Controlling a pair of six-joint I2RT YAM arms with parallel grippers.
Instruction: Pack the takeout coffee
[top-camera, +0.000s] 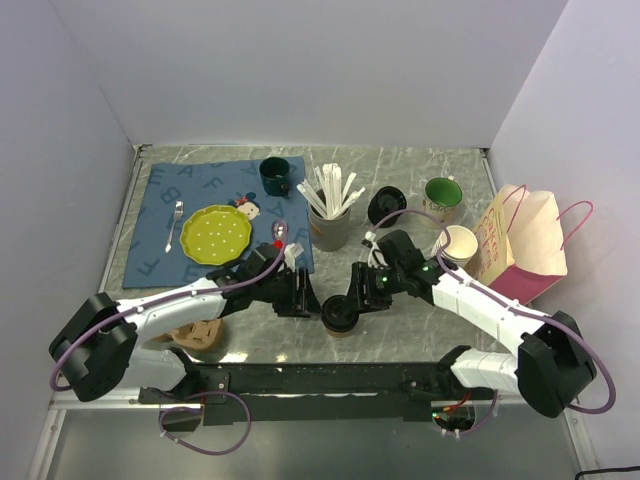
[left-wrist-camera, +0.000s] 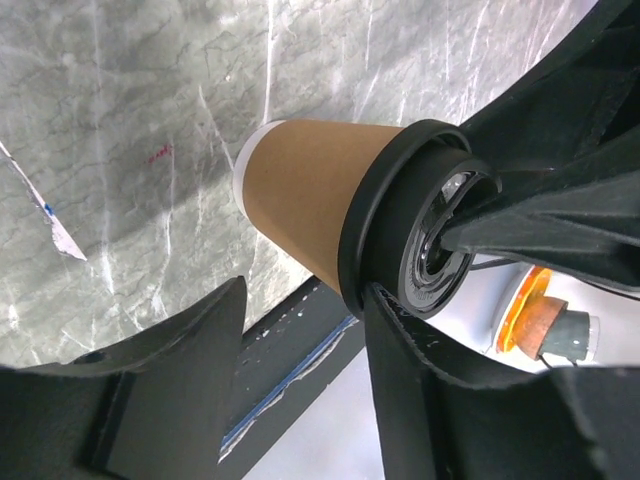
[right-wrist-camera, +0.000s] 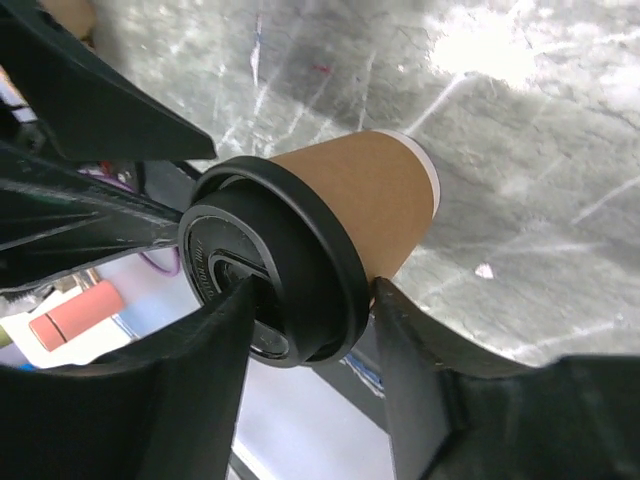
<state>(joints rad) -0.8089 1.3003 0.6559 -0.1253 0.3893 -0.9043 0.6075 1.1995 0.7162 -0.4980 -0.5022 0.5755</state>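
Note:
The takeout coffee (top-camera: 339, 315), a tan paper cup with a black lid, is upright near the table's front edge, between my two grippers. My right gripper (top-camera: 352, 303) is closing on it. In the right wrist view (right-wrist-camera: 312, 290) one finger is over the lid's top and the other sits under the lid's rim against the cup (right-wrist-camera: 350, 190). My left gripper (top-camera: 308, 303) is open just left of the cup. In the left wrist view (left-wrist-camera: 305, 290) one finger touches the lid's rim, the other stands well apart, and the cup (left-wrist-camera: 310, 190) lies beyond the gap.
A paper bag with pink handles (top-camera: 520, 245) stands open at the right, with lidless cups (top-camera: 458, 243) beside it. Behind are a green mug (top-camera: 441, 197), black lids (top-camera: 385, 207), a grey cup of stirrers (top-camera: 330, 225), a dark mug (top-camera: 275, 175) and a yellow plate (top-camera: 215, 233).

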